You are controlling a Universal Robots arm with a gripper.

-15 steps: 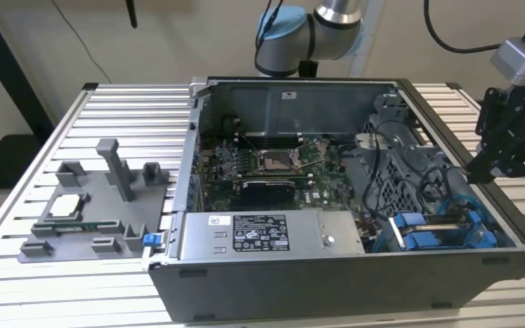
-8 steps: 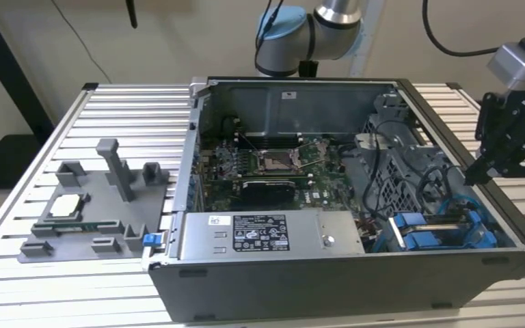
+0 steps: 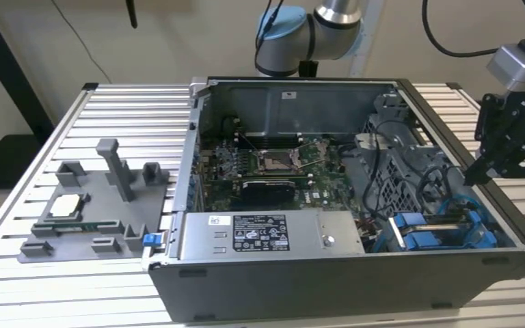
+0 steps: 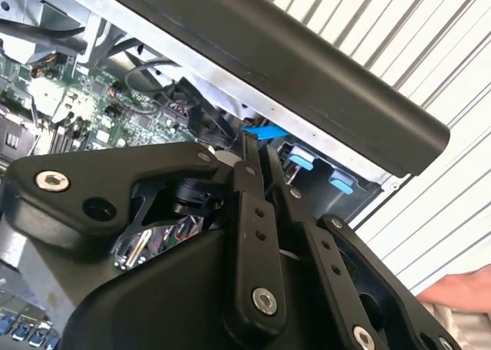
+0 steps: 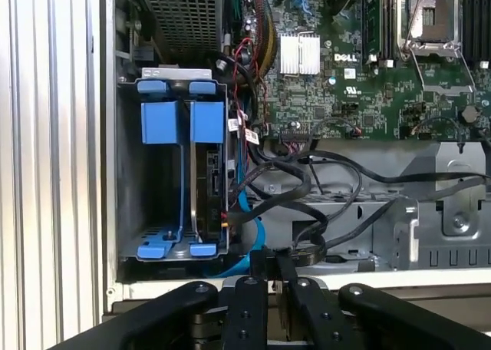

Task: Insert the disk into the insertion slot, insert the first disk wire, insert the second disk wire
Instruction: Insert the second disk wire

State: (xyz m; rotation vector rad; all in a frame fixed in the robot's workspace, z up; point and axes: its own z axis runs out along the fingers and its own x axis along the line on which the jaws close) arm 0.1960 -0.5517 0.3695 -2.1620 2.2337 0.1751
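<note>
The disk point(image 5: 209, 185) stands edge-on inside the insertion slot point(image 5: 126, 181), with blue carrier tabs at both ends. In the exterior view the slot point(image 3: 436, 232) is in the case's near corner, on the exterior view's right. My gripper point(image 5: 272, 258) hovers over the case's side wall beside that bay, fingers shut together with nothing visible between them. A blue wire point(image 5: 257, 231) curves from the disk toward my fingertips. In the second wrist view the blue wire point(image 4: 270, 131) lies just beyond my gripper point(image 4: 259, 146); contact cannot be told. The exterior view places my gripper point(image 3: 470, 176) above the case's edge.
Black cables point(image 5: 337, 173) loop across the case floor beside the bay. A perforated cage point(image 5: 184, 12) sits beyond the slot. The power-supply box point(image 3: 262, 236) and motherboard point(image 3: 272, 164) occupy the case. A grey fixture point(image 3: 98, 205) stands on the exterior view's left. A hand point(image 4: 460, 292) shows outside the case.
</note>
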